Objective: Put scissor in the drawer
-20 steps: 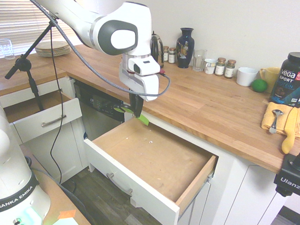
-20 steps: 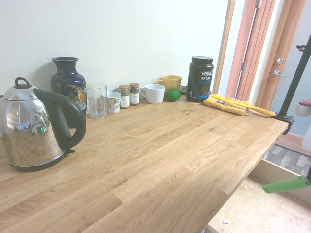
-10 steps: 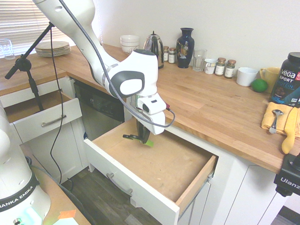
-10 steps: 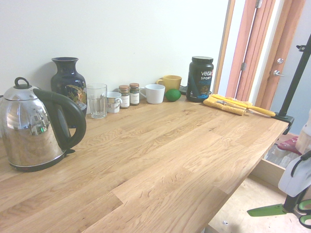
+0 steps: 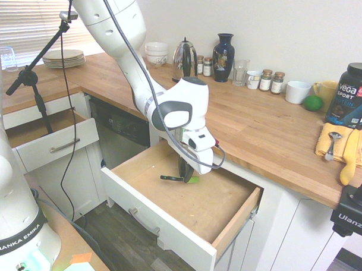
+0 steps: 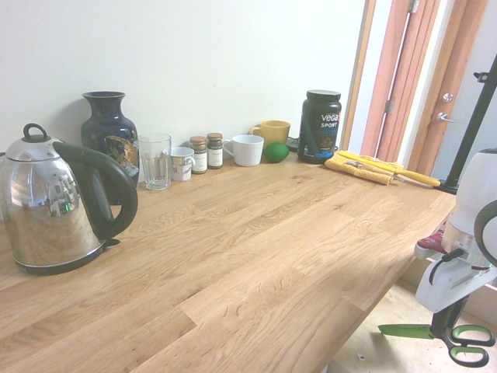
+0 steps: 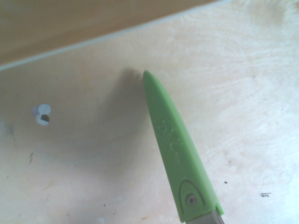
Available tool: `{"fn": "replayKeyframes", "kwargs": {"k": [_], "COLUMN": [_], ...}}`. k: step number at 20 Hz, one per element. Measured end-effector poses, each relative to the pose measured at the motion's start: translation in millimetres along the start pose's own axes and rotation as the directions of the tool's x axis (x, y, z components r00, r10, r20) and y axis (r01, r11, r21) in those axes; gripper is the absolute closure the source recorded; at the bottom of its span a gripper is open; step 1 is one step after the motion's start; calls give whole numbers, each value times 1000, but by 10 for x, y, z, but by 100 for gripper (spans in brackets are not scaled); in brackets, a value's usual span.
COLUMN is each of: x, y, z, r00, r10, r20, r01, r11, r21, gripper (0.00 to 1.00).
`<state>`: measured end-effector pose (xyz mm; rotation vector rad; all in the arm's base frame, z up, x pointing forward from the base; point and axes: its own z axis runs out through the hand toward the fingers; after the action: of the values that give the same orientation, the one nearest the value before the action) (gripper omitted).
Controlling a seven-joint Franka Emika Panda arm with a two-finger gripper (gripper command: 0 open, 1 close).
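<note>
The white arm holds the scissor low inside the open drawer

The long wooden worktop (image 5: 253, 123) runs along the wall, and under it the big drawer (image 5: 185, 198) with the white front stands pulled out, its bare wood floor showing. The gripper (image 5: 184, 174) points straight down into the drawer, and its jaws are pinching the scissor (image 6: 435, 334) between the green handle rings and the blade cover. The scissor is held level on its edge, just above the drawer floor; I cannot tell if it touches the wood. On the worktop stands a black tub (image 5: 350, 97) that says "Vega Sport". A shiny kettle (image 6: 54, 210) stands beside a dark blue vase (image 6: 110, 136). A camera clamp (image 5: 349, 220) reads "Ulanzi", and the arm's base (image 5: 14, 239) reads "Franka Emika"
</note>
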<state>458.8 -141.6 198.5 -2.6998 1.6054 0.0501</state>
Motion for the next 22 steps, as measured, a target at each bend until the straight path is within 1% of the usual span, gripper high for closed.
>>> {"fn": "replayKeyframes", "kwargs": {"k": [13,21,22], "x": [2,3,3], "y": [-147,-165,-165], "z": [174,183,183], "r00": [1000,999,999], "r10": [-26,-29,-29], "r20": [-1,-14,-15], "r01": [26,29,29], "r11": [1000,1000,1000], "r21": [-10,-4,-4], "gripper": [100,100,0]}}
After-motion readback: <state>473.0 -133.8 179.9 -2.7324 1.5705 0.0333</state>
